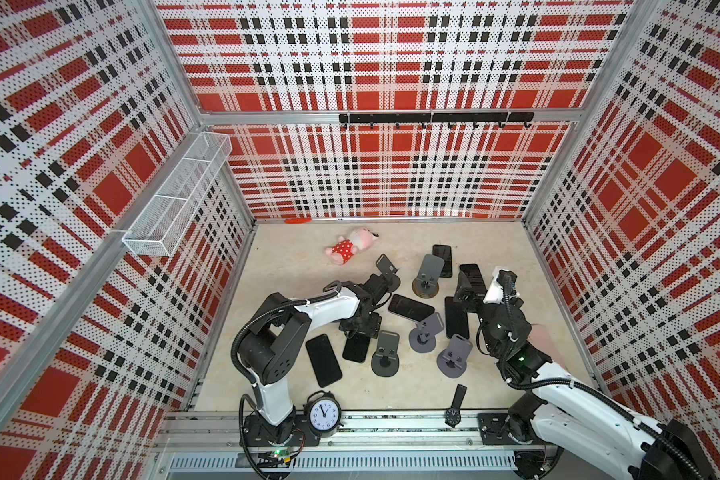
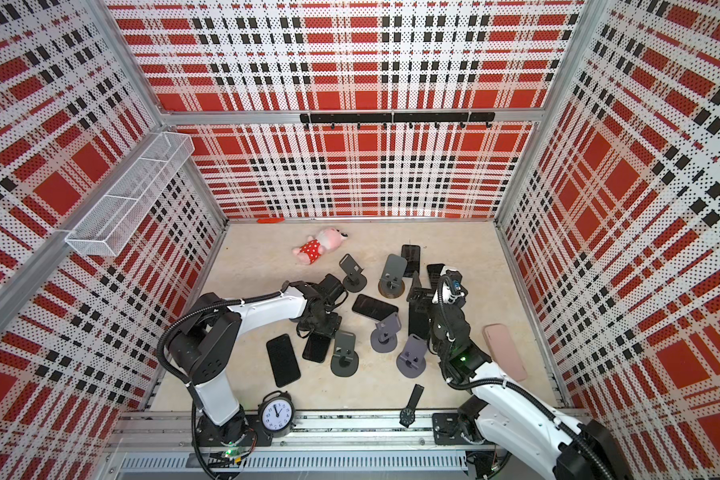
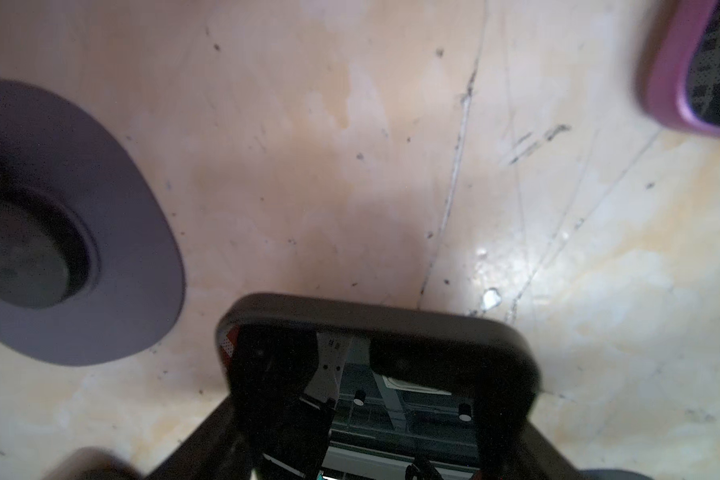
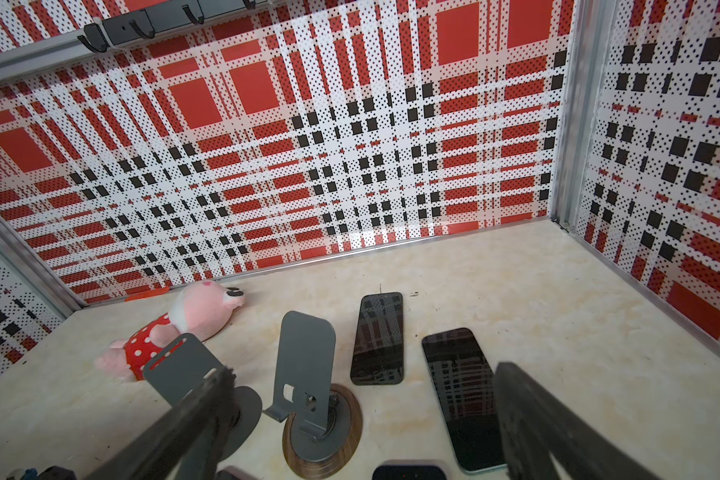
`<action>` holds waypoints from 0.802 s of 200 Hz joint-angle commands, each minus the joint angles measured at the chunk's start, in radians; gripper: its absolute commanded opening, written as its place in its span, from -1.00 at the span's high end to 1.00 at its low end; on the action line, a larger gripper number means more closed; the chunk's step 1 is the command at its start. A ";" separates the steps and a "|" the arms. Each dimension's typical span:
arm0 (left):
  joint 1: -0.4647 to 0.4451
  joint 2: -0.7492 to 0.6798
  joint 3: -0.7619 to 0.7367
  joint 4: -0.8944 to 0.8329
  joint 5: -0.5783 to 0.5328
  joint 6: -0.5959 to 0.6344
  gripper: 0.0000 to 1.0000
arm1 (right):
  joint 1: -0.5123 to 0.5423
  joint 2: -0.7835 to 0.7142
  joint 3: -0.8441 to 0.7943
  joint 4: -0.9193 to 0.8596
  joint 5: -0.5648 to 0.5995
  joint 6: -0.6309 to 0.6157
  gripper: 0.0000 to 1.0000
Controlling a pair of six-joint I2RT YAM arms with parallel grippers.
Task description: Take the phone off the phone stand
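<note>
Phone (image 3: 375, 374): glossy black rounded slab; pinched in left tool (image 1: 357, 335).

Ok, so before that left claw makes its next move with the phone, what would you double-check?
1. Left gripper shut on the black-cased phone: ok.
2. Phone apart from the nearest grey-purple stand base, with a gap showing: ok.
3. Bare table ahead of the phone: ok.
4. Right gripper open, holding nothing: ok.
5. Phone's lower end touching the table: cannot tell.
</note>
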 commanded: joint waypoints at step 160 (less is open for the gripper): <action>0.001 0.033 0.000 0.036 -0.002 -0.009 -0.57 | -0.002 -0.011 0.006 -0.003 -0.011 -0.002 -1.00</action>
